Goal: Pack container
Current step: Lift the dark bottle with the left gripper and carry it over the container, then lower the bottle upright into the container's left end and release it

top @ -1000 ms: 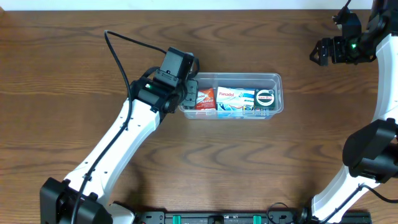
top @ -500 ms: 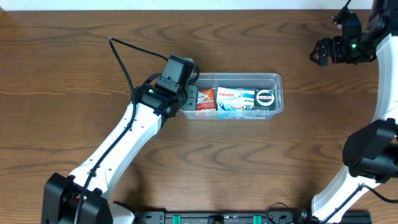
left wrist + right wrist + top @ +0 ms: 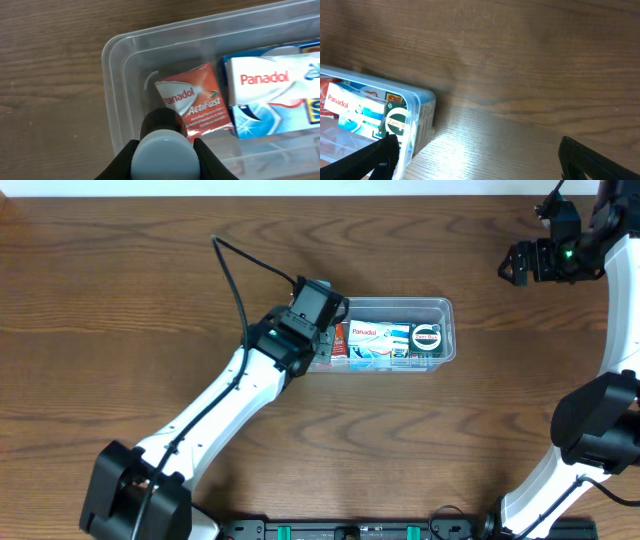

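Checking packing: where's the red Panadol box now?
Left wrist view: red box lies in the tub's left end, beside the white box, behind the left pincer's bottle.

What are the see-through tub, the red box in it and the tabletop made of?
The clear rectangular tub looks like thin glossy plastic: wood shows through its walls, and glare sits on it. The red Panadol box seems printed cardboard, flat-faced with a slight sheen. The brown table shows wood grain, fairly matt; solid wood or laminate, I cannot tell.

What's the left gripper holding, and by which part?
A small dark bottle, pinched across its pale round cap by the left gripper, over the container.
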You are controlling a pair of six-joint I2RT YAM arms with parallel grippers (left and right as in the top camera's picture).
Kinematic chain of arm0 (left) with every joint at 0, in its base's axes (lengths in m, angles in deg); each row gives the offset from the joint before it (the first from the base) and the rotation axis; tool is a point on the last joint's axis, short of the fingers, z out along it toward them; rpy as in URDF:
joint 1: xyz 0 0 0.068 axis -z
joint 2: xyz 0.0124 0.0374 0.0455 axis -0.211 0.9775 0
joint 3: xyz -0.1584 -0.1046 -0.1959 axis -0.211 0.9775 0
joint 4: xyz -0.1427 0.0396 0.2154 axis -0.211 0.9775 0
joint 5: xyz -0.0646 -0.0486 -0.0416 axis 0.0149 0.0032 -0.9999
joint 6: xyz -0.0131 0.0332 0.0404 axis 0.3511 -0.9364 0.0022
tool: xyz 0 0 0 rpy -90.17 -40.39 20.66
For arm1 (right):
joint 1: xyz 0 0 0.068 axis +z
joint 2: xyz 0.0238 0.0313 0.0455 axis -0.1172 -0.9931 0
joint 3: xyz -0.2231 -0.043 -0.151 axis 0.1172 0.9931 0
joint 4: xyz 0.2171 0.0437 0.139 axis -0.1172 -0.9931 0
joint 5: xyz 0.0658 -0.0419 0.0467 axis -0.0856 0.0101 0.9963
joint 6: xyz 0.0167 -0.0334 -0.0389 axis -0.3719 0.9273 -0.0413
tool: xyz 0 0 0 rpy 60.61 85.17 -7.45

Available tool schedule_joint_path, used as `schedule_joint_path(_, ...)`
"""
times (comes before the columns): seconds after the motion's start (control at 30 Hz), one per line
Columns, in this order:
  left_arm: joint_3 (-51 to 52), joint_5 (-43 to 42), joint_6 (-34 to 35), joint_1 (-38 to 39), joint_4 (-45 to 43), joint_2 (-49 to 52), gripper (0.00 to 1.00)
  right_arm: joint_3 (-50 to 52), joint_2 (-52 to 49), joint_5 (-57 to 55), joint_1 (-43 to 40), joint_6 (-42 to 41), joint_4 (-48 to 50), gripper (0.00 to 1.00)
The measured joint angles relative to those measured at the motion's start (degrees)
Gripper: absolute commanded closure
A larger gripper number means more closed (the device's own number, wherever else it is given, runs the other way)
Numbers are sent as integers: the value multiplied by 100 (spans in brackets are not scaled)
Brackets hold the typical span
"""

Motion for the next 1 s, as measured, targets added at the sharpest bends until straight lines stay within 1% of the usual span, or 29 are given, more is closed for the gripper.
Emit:
schedule_joint_path(0.37, 0, 232, 275, -2, -17, 85, 72, 0, 0, 0, 0, 0, 0, 1)
schedule_joint_path(0.67, 0, 258, 295, -2, -321, 525, 71, 0, 0, 0, 0, 0, -2, 1)
schedule_joint_path(1.0, 2, 262, 293, -2, -470, 535, 70, 0, 0, 0, 9, 0, 0, 1)
